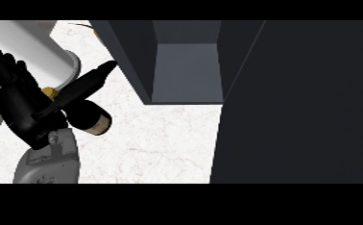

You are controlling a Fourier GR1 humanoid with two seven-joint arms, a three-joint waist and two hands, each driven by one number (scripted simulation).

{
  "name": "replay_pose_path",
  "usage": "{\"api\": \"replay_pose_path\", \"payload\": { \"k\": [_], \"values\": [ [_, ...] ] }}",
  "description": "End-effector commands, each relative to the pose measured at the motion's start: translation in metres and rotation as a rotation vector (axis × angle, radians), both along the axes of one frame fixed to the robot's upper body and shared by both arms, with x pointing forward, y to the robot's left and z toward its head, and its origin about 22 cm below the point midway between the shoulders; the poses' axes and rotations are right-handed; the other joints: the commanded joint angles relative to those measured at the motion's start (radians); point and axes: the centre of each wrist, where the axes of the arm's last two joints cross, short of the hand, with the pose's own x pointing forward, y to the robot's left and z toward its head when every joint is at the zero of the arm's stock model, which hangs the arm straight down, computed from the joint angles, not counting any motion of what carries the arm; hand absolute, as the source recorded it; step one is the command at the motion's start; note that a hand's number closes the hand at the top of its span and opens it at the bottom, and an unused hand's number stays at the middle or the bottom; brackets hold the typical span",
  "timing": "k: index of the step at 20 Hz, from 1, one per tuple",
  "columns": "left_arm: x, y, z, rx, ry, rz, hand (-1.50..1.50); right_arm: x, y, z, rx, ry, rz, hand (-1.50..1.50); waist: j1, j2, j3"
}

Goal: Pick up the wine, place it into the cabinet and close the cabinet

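Dark cabinet (188, 70) from 12 to 1 o'clock, standing open, with a grey inner wall and a paler grey floor showing inside. Cabinet door (291, 104), a broad black slab, swung out and filling the whole side from 2 to 5 o'clock, with its edge running down past the opening. Pale speckled stone counter (156, 142) across the middle and out to 7 o'clock, bare in front of the opening. Large pale cylinder (28, 43) at 10 o'clock, tilted, its grey-rimmed end turned towards the centre; cannot tell what it is.

Grey forearm (46, 164) rising from the lower edge at 7 o'clock. Left hand (28, 113) at 9 o'clock, black, lying across the lower end of the pale cylinder. Open beside and over the wine (92, 118), not gripping it, as far as can be made out, with the upper fingers standing fairly straight towards 11 o'clock and one long black digit stretched towards 1 o'clock, its tip close to the cabinet's near wall but apart from it.

Wine at 8 to 9 o'clock, just right of the palm: a dark bottle, tilted, largely hidden by the hand, with a tan band on its exposed end. Outside the cabinet, at 8 o'clock from the opening. Cannot tell whether raised off the counter or touching it.
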Motion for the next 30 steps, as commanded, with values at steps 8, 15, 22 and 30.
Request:
{"api": "replay_pose_path", "payload": {
  "k": [8,15,22,30],
  "values": [
    [-0.024,0.029,-0.061,-0.024,0.007,0.071,-1.50,-0.032,-0.007,0.013,0.072,-0.003,0.083,-1.50,-0.001,-0.002,-0.001],
    [-0.015,0.046,-0.094,-0.043,0.034,0.070,-1.50,-0.026,0.002,0.007,0.066,-0.005,0.087,-1.50,0.000,-0.001,-0.001],
    [-0.047,0.060,-0.138,-0.052,0.076,0.109,-1.50,-0.019,-0.009,0.008,0.061,0.004,0.097,-1.50,0.005,-0.001,-0.001],
    [-0.040,0.071,-0.162,-0.070,0.072,0.116,-1.50,-0.026,-0.008,0.021,0.065,-0.013,0.092,-1.50,0.002,-0.001,-0.001]
  ]
}}
